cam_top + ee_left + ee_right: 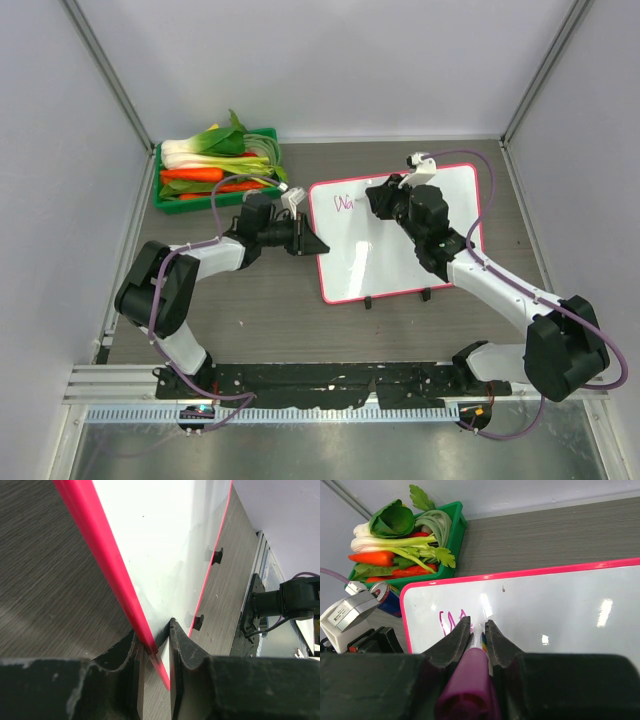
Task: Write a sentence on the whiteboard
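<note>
Top view: the glossy white whiteboard (400, 250), with its rounded pink-red frame, sits centre-right on the grey wood-grain table (250, 320). The thin pink strokes of the sentence (346, 204) occupy its upper left corner. The left gripper (312, 243) clamps the board's left edge, and the right gripper (378, 197) is just right of the strokes. A green plastic crate (158, 178) of vegetables (215, 160) stands upper left.

Left wrist view: the black jaws pinch the frame at lower centre, and small black feet (217, 556) show at right.

Right wrist view: the jaws are clenched on a magenta marker (467, 685), which points at the board just right of the strokes.
</note>
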{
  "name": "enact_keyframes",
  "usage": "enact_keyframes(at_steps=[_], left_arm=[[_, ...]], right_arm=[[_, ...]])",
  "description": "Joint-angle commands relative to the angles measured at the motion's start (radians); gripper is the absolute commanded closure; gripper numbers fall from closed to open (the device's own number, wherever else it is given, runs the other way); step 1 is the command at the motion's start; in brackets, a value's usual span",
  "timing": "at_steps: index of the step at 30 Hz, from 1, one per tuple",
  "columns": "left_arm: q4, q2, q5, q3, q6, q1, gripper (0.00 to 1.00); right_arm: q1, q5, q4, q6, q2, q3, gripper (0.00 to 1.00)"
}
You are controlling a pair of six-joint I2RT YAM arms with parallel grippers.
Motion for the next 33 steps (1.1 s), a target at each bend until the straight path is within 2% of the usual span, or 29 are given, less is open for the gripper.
enact_keyframes(at_steps=[1,12,26,33], left_arm=[[-0.088,0.035,-0.062,-0.007,0.121,-0.027,1.00],[-0.090,0.037,-0.062,-0.006,0.121,-0.027,1.00],[-0.093,0.038,-0.063,-0.006,0.124,-0.029,1.00],[-0.094,0.037,-0.063,-0.004,0.126,-0.027,1.00]], right_arm=[[-0.005,0.021,0.049,0.004,-0.009,0.027,0.98],[-0.007,0.065,0.008,-0.020,-0.006,0.004,0.99],[-0.005,-0.022,0.039,-0.002,0.031,0.030,0.99],[-0.005,0.016,0.033,0.000,0.039,0.010,0.98]])
